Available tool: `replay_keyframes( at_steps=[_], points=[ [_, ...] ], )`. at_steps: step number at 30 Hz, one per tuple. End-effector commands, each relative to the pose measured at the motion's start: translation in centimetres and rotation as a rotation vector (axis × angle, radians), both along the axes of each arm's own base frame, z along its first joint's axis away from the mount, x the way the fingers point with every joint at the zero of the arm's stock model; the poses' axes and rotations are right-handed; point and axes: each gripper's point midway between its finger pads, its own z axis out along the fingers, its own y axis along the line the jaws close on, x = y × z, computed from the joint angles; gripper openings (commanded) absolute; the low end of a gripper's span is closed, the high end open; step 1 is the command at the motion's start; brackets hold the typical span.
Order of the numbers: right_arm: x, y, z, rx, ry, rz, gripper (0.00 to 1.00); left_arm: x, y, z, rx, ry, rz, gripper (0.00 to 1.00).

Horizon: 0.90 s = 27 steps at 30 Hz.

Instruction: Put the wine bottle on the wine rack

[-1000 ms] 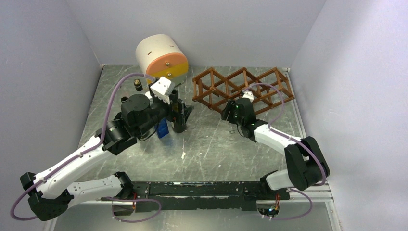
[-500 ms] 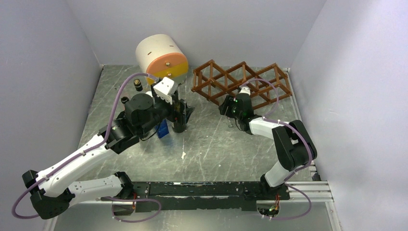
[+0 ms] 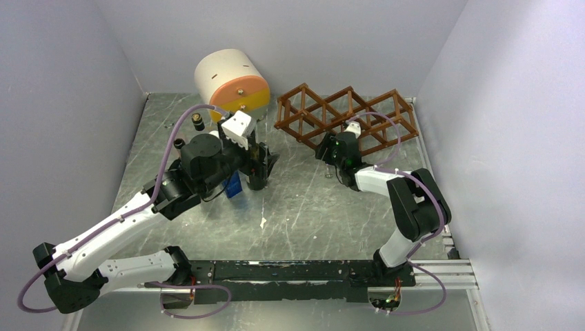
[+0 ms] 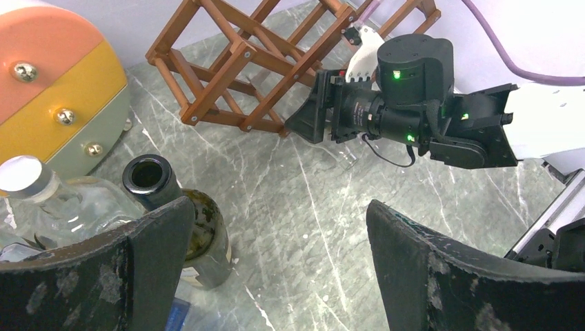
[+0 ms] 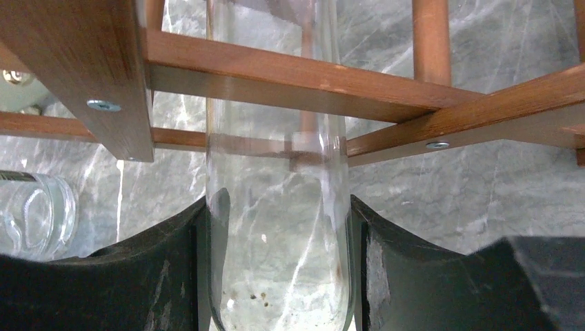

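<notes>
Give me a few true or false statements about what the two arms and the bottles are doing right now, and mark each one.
1. The right end effector grips a clear bottle right at the wine rack. True.
2. The clear bottle is full of red wine. False: it is see-through and looks empty.
3. The left end effector is clamped on the dark bottle. False: its jaws stand open and hold nothing, with that bottle upright beneath.
4. The dark bottle has no cap. True.
5. In the top view the wine rack sits left of the drawer unit. False: it sits to its right.
</notes>
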Motion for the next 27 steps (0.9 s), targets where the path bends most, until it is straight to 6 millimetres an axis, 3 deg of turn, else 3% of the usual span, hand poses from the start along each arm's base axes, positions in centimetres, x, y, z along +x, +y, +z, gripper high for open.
replay_keyframes(
  at_steps=[1, 7, 10, 19, 27],
  points=[
    [1.6, -1.2, 3.3, 0.035, -0.126, -0.109, 0.11, 0.3, 0.1, 0.7, -0.002, -0.014, 0.008, 0.98],
    [1.8, -2.2, 3.1, -0.009, -0.128, -0.146, 0.16, 0.2, 0.2, 0.5, 0.001, -0.011, 0.009, 0.98],
    [2.0, -1.6, 3.1, -0.031, -0.137, -0.097, 0.19, 0.2, 0.3, 0.5, 0.003, -0.014, 0.009, 0.98],
    [2.3, -1.0, 0.6, -0.017, -0.068, -0.1, 0.3, 0.1, 0.5, 0.5, 0.012, -0.018, 0.008, 0.98],
    [2.4, -1.1, -0.7, -0.012, -0.044, -0.121, 0.46, -0.1, 0.6, 0.3, 0.013, -0.01, 0.007, 0.98]
  ],
)
